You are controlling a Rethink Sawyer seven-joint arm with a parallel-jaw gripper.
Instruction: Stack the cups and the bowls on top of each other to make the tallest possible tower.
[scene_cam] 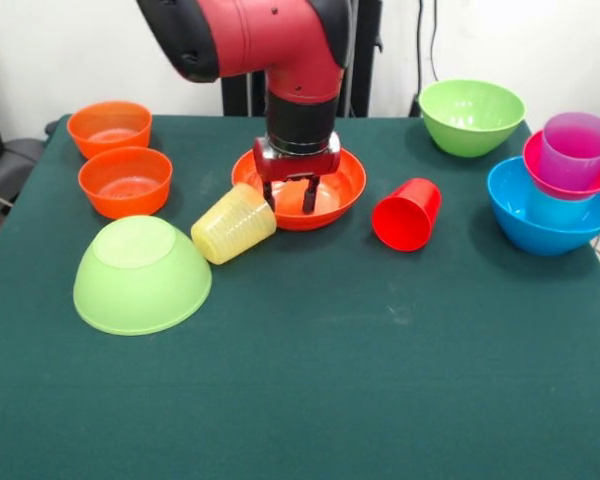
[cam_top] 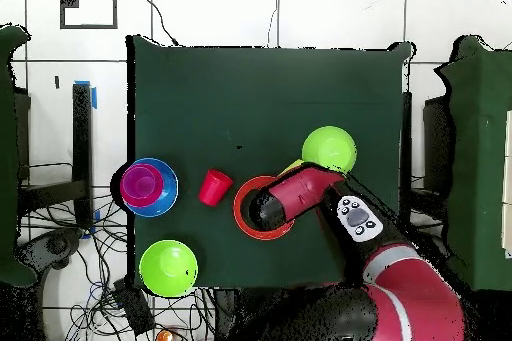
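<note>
Plastic is what you are dealing with here, and it is looking thin, glossy and light throughout, so you are likely handling pieces that slide on the cloth and tip at a nudge rather than break. In the front view the gripper (scene_cam: 289, 197) is hanging over the wide orange bowl (scene_cam: 335, 195) at the middle of the green table (scene_cam: 380, 380), its two dark fingers parted fully and pointing down into the bowl with nothing between them. That bowl is sitting upright, shallow and broad, so you are best pinching its rim wall with one finger inside and one outside; the smooth lip is probably going to slip unless the grip is square. Just left of it the yellow cup (scene_cam: 234, 222) is lying on its side, ribbed and slightly see-through, leaning near the inverted lime bowl (scene_cam: 140, 273). The red cup (scene_cam: 407, 214) is lying on its side to the right. Two small orange bowls (scene_cam: 126, 180) are sitting upright at the far left, and a second lime bowl (scene_cam: 471, 115) is standing at the far right. At the right edge a stack is already rising: blue bowl (scene_cam: 540, 225), what looks like a light blue cup, magenta bowl (scene_cam: 540, 170), purple cup (scene_cam: 577, 148).
</note>
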